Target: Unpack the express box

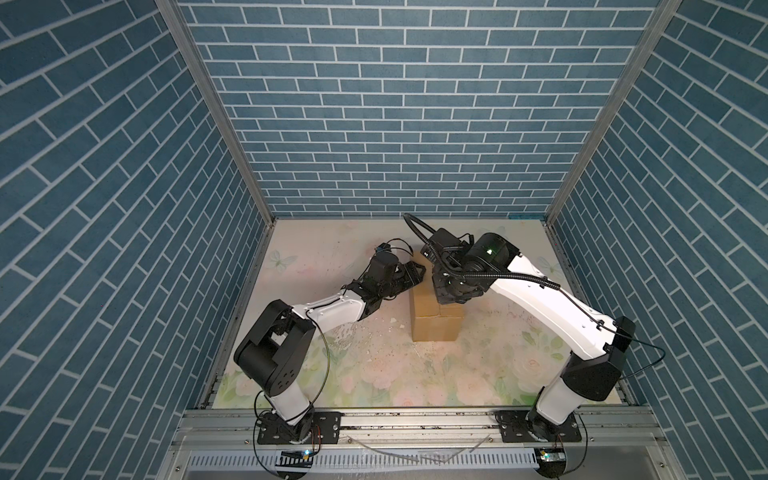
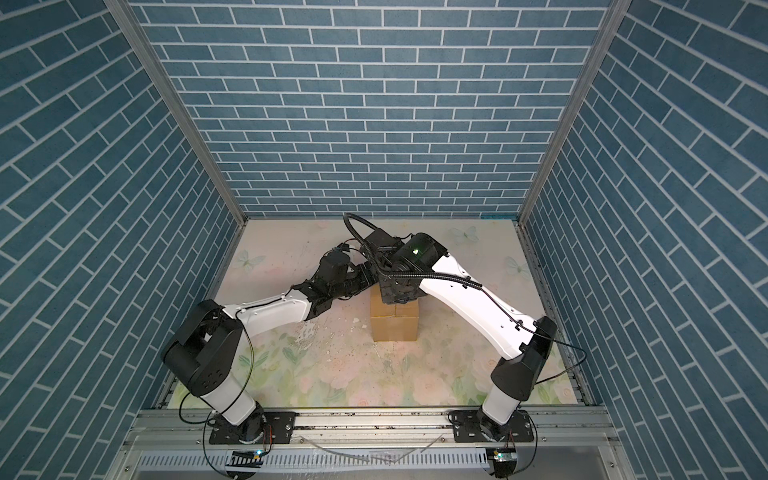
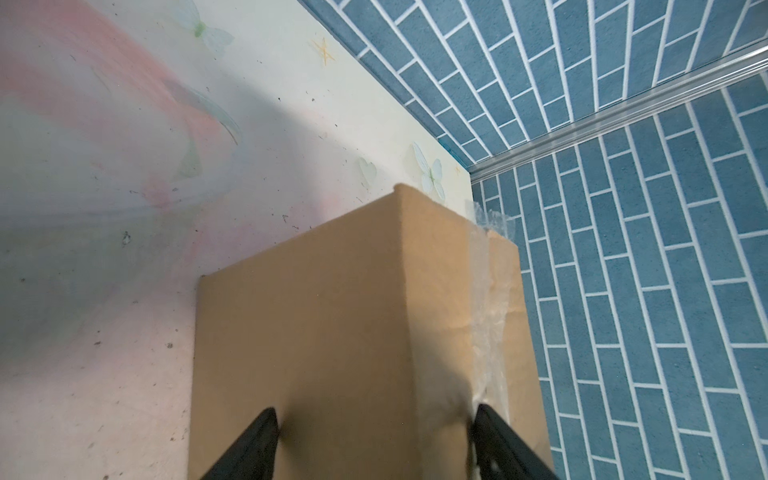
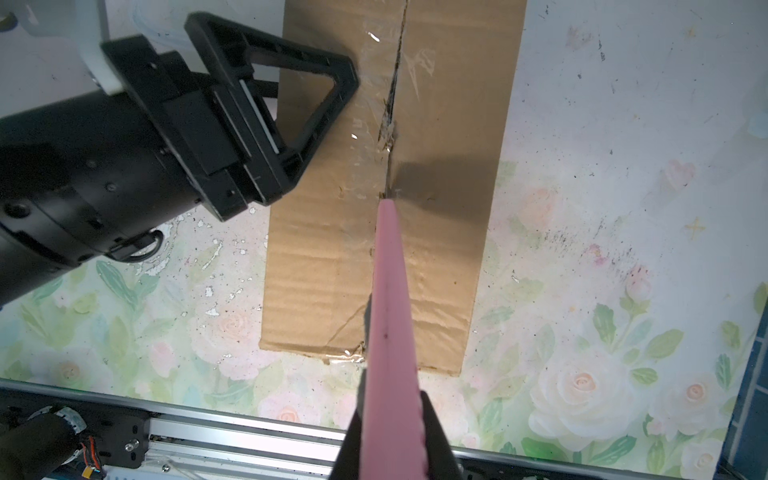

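Right pincer (image 4: 392, 440) is closed on a flat pink plastic knife (image 4: 388, 291). Ahead of it, the knife's tip is set in the taped lengthwise seam of the plain brown corrugated cardboard express box (image 4: 316, 257) lying below, presumably so the tape can be slit. Left pincer (image 3: 374, 449) is spread wide astride the box's edge beyond the tip, likely as a brace. Whether it grips the box cannot be told.

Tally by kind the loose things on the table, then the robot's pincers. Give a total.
Cardboard box: 1
Pink knife: 1
Pincers: 2 (left pincer, right pincer)
Total: 4
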Available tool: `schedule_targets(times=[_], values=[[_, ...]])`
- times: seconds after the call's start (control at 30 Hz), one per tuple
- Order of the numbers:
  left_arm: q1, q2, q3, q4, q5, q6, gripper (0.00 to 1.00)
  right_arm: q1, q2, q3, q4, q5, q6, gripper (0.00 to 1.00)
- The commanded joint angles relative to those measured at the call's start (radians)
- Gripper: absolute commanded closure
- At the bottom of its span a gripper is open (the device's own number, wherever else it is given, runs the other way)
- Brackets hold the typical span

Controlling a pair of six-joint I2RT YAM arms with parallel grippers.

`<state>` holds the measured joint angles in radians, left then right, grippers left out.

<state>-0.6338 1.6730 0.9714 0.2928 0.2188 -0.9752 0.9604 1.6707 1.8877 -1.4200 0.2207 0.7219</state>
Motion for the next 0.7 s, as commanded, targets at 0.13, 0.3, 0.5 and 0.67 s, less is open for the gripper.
schedule_targets(times=[0.13, 0.3, 0.5, 0.67], values=[[-0.003, -0.104, -0.016, -0.208, 0.229, 0.131, 0.22, 0.001, -0.017, -0.052, -0.091, -0.094, 0.025, 1.00], [-0.014, -0.201, -0.094, -0.236, 0.346, 0.168, 0.21, 0.000, -0.010, -0.050, -0.088, -0.098, 0.018, 1.00], [-0.061, -0.274, -0.170, -0.231, 0.357, 0.160, 0.21, -0.005, 0.000, -0.048, -0.087, -0.105, 0.007, 1.00], [-0.098, -0.235, -0.220, -0.103, 0.311, 0.080, 0.22, -0.006, 0.006, -0.044, -0.085, -0.116, 0.005, 1.00]])
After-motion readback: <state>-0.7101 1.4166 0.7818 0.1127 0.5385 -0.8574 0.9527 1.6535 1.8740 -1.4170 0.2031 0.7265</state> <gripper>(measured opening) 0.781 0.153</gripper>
